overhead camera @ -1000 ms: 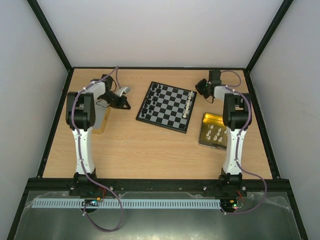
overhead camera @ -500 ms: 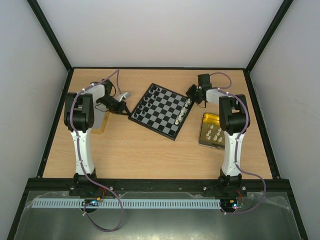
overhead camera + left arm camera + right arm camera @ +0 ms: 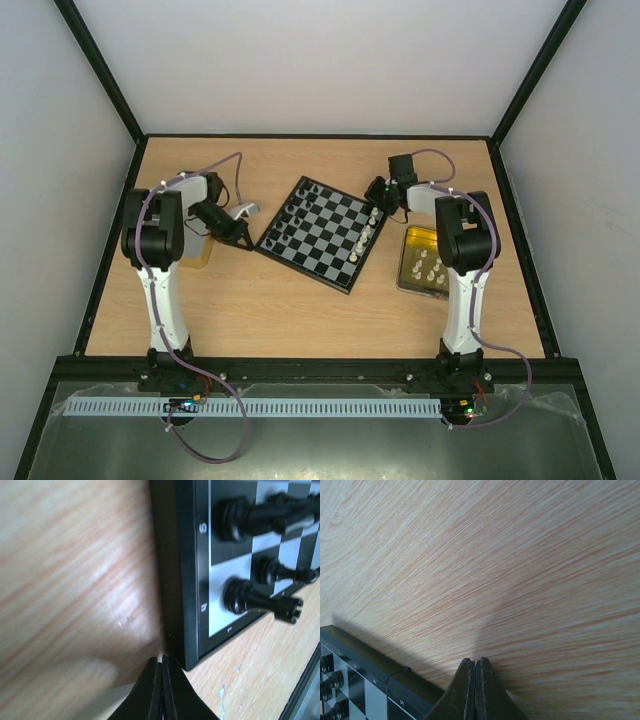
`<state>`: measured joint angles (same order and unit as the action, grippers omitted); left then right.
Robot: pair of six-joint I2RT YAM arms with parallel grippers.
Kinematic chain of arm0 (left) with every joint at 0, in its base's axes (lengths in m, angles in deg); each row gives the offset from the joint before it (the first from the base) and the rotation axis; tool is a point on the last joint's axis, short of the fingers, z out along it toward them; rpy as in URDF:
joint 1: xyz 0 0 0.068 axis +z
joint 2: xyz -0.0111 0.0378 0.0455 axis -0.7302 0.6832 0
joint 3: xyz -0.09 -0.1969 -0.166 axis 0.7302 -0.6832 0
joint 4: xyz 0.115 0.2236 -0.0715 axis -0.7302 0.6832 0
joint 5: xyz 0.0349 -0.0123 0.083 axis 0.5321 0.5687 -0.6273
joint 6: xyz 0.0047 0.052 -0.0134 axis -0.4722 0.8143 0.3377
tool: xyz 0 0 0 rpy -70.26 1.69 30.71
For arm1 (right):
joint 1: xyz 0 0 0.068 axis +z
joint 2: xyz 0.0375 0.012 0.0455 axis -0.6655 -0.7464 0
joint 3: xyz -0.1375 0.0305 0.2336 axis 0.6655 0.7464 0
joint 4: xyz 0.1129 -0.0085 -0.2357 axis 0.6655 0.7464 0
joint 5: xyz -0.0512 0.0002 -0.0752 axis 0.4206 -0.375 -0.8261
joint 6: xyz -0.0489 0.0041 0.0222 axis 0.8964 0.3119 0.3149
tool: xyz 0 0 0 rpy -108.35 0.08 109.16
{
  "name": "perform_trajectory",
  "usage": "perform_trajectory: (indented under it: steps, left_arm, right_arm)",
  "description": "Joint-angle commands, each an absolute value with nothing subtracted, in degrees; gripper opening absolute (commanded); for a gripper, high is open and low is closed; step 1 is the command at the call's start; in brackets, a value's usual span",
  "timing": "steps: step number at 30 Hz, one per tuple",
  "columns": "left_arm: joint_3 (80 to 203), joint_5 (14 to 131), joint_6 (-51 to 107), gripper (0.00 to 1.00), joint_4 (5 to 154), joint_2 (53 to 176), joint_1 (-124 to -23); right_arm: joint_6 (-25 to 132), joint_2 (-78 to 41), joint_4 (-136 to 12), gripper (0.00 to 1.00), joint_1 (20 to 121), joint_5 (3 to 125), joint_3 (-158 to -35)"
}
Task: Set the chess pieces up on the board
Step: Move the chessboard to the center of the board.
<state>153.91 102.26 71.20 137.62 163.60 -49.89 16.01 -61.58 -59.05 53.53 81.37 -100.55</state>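
The board (image 3: 318,234) lies turned at an angle in the middle of the table. Black chess pieces (image 3: 288,214) stand along its left side and white ones (image 3: 364,232) along its right side. My left gripper (image 3: 247,240) is shut and empty. In the left wrist view its tips (image 3: 161,659) touch the board's corner rim (image 3: 175,590), with black pieces (image 3: 247,599) just beyond. My right gripper (image 3: 376,193) is also shut and empty, low over the wood beside the board's far right corner (image 3: 380,685). Its tips (image 3: 475,661) stand just off that rim.
A gold tray (image 3: 412,240) with several white pieces sits under the right arm. A yellowish tray (image 3: 197,252) lies beneath the left arm, and a small silver camera is mounted by the left gripper. Black frame rails border the table.
The board has slid left and toward the near edge and turned clockwise. The right gripper moved left along with it. The left gripper shifted nearer, to the board's left corner.
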Motion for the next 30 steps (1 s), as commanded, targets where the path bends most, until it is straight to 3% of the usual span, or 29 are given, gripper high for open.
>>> perform_trajectory:
  steps: [1,30]
  left_arm:
    - [151.43,98.54,76.73,0.02,143.25,161.29,-50.22]
    - [146.48,93.11,76.68,0.02,137.79,158.25,-45.44]
  right_arm:
    - [18.65,-63.31,-51.33,0.02,54.98,82.24,-98.49]
    - [23.49,-66.77,-39.98,0.02,53.52,74.24,-114.04]
